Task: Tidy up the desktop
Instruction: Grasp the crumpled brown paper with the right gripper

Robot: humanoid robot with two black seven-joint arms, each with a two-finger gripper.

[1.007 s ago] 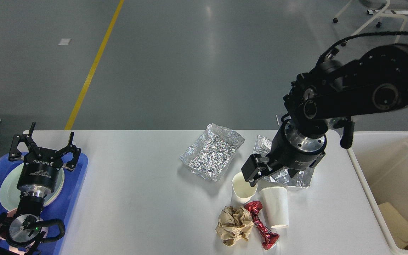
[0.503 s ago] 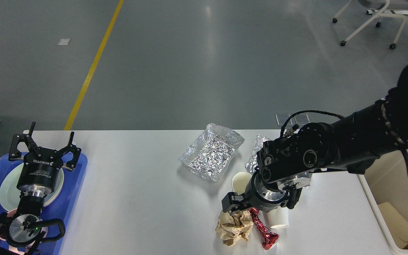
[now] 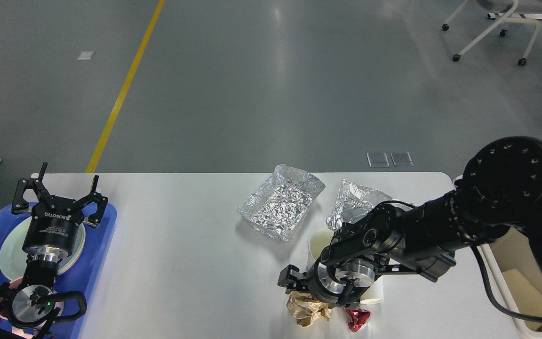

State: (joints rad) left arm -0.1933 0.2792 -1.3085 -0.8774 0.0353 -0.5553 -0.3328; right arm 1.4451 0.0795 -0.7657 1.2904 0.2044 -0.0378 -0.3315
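Note:
The white desktop [image 3: 181,263] carries litter at its right side. A crumpled brown paper ball [image 3: 305,311] lies at the front, with a red foil wrapper [image 3: 357,318] beside it. My right gripper [image 3: 294,282] hangs low right over the paper ball, and its dark fingers cannot be told apart. The arm hides most of an upright paper cup [image 3: 317,242] and of a lying white cup [image 3: 375,297]. My left gripper [image 3: 66,183] is open and empty above the blue tray [image 3: 104,230].
A crinkled foil tray [image 3: 280,207] and a second piece of foil [image 3: 356,203] lie behind the cups. A cream bin [image 3: 532,287] stands off the table's right end. A pale plate [image 3: 10,247] lies in the blue tray.
My right arm has swung down and leftward, from above the cups to just over the brown paper ball. The left arm has not moved.

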